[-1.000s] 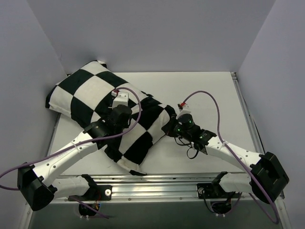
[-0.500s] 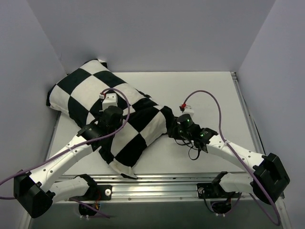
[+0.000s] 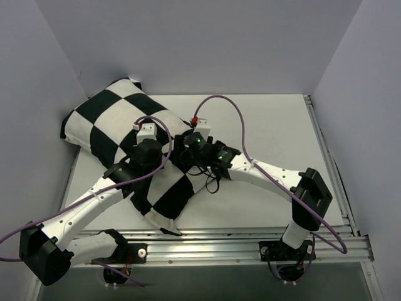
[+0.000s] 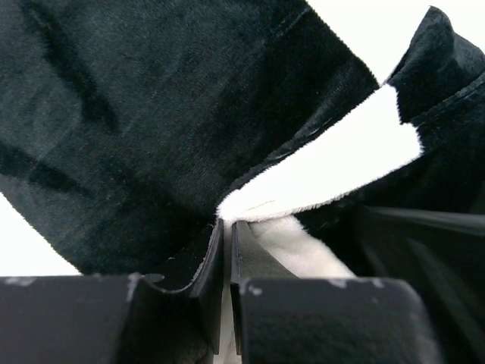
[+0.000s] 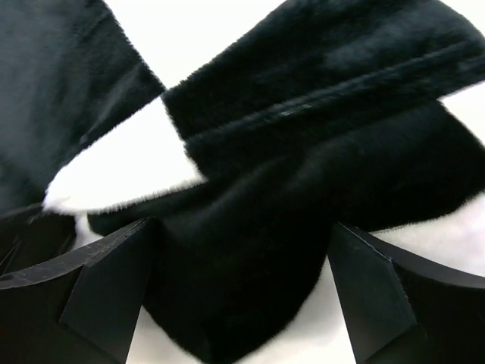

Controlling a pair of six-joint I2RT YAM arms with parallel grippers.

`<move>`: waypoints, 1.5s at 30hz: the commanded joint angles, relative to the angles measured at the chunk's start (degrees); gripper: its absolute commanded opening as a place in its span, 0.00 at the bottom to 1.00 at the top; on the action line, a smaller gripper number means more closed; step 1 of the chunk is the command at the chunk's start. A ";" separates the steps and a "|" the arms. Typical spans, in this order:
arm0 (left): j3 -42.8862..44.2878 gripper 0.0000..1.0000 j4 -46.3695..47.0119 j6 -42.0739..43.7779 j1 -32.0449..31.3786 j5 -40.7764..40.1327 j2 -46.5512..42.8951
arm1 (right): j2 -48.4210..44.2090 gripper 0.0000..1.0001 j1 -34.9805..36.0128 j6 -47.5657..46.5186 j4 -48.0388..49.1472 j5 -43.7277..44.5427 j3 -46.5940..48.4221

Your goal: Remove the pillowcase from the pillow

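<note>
Just swung the right claw from the pillowcase's right edge to mid-case, close beside the left claw; spread wide over a black fold, gripping nothing yet. Keeps the left one clenched on a fabric fold. Still lies fully cased across the desk's left side, no pillow showing; likely hampered by crowded arms and the purple cable.

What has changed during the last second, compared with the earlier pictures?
The right claw swung left, from the pillowcase's right edge to over its middle, beside the left claw; it is open, astride a black fold. The left claw first shifted slightly left, dragging the near end along. The left claw has closed on fabric, and the far end lies as before.
</note>
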 commanded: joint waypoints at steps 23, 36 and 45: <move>1.53 0.02 -10.72 -5.55 4.54 -3.56 -2.51 | -14.53 0.00 -17.01 1.31 -0.90 -2.90 -34.67; -3.31 0.02 -9.33 -8.80 5.87 1.89 -2.07 | -18.77 0.00 -41.01 -1.94 11.58 -32.35 -48.76; -3.04 0.02 -6.16 -7.31 4.29 8.39 -1.98 | -22.63 0.19 -27.84 -6.26 -3.61 -15.93 -29.09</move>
